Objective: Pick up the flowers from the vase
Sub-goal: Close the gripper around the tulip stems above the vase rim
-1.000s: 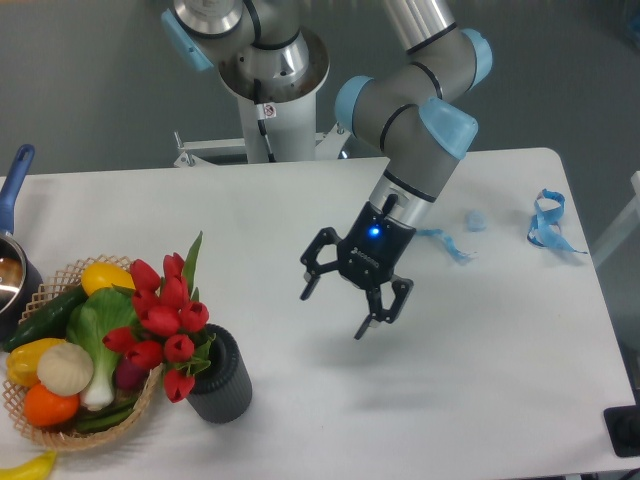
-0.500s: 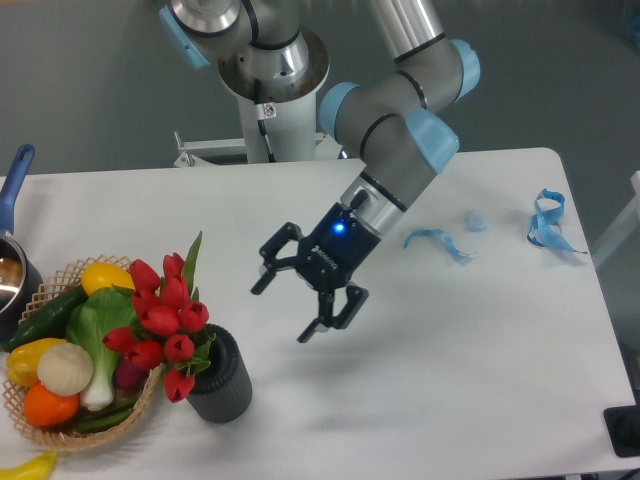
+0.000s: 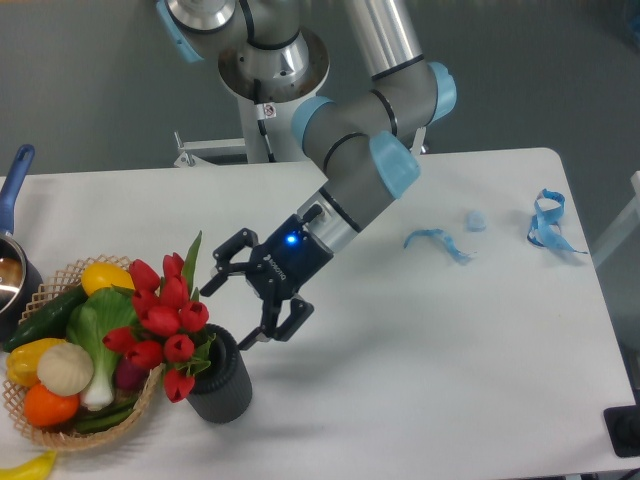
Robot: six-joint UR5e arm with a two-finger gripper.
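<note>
Hand (image 3: pixel 243 303): being held open, fingers spread, empty. Flowers (image 3: pixel 163 322): standing in vase (image 3: pixel 222 376), just left of hand and slightly lower, bunch leaning up-left.

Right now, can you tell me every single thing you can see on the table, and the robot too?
flowers: one bunch, red tulips with green leaves, standing in the vase at front left
vase: one, dark grey ribbed, front left beside the basket
wicker basket: one, tan, far left, touching the vase
vegetables: several, yellow, green, orange, white and purple, heaped in the basket
pot: one, blue handle, cut off by the left edge
blue ribbons: two strips and a small scrap, right side
table: one, white
gripper: one, black with a blue light, fingers spread open, hanging just right of the flowers, touching nothing
arm: one, grey with light blue joints, reaching from the back
</note>
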